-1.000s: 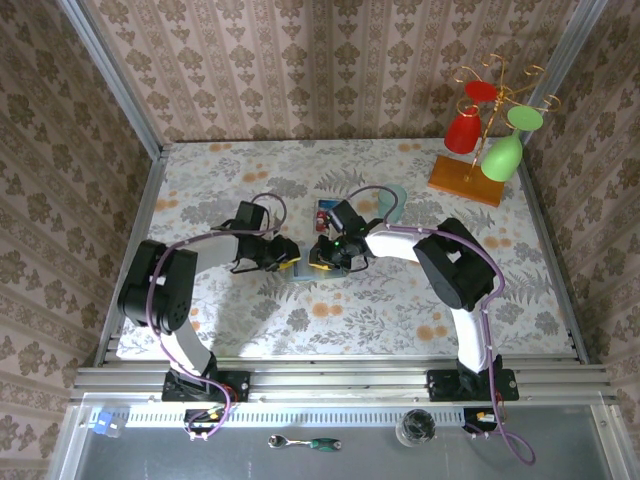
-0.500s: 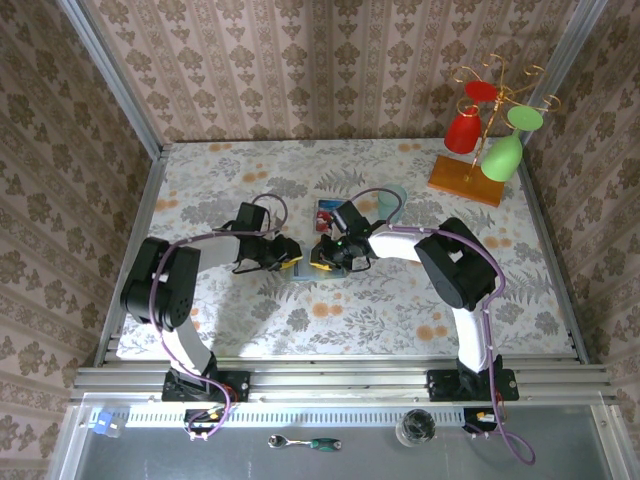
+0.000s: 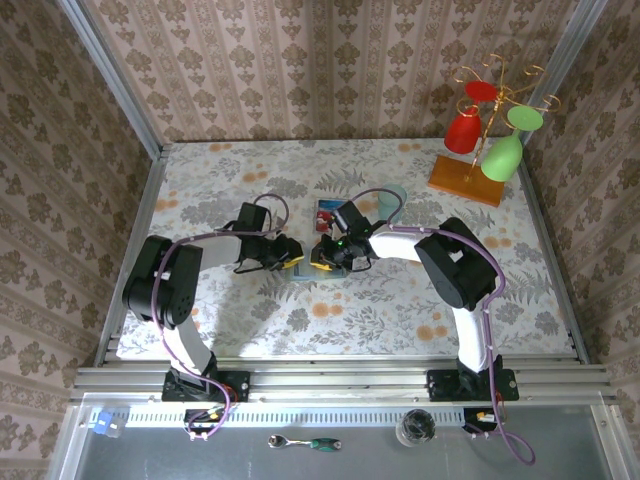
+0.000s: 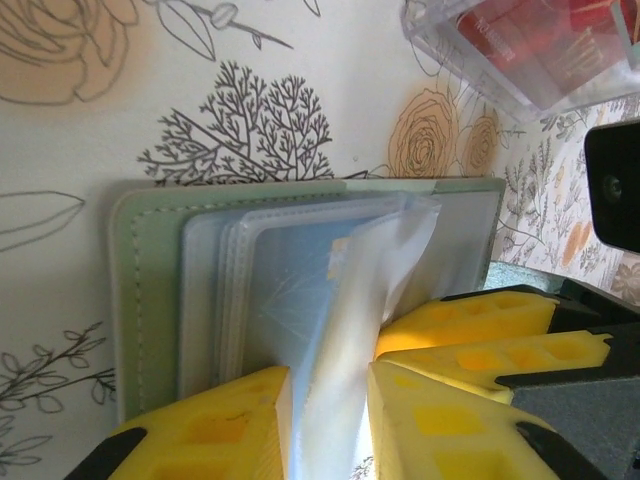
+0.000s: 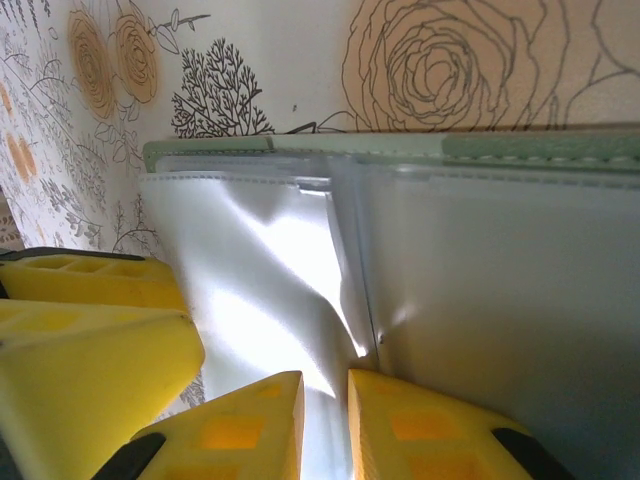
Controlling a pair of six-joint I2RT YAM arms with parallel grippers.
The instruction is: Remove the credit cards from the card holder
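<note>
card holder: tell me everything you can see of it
The card holder is a soft grey-green wallet with a stitched edge, lying open and flat on the floral table. Clear plastic sleeves fan up from it. The left gripper has one raised sleeve between its open fingers; the right gripper pinches a sleeve edge.

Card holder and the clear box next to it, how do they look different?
The card holder has an opaque grey-green cover; the box is see-through. The card holder lies open, showing clear sleeves with something bluish inside; the box shows red contents. Both rest on the floral table.
</note>
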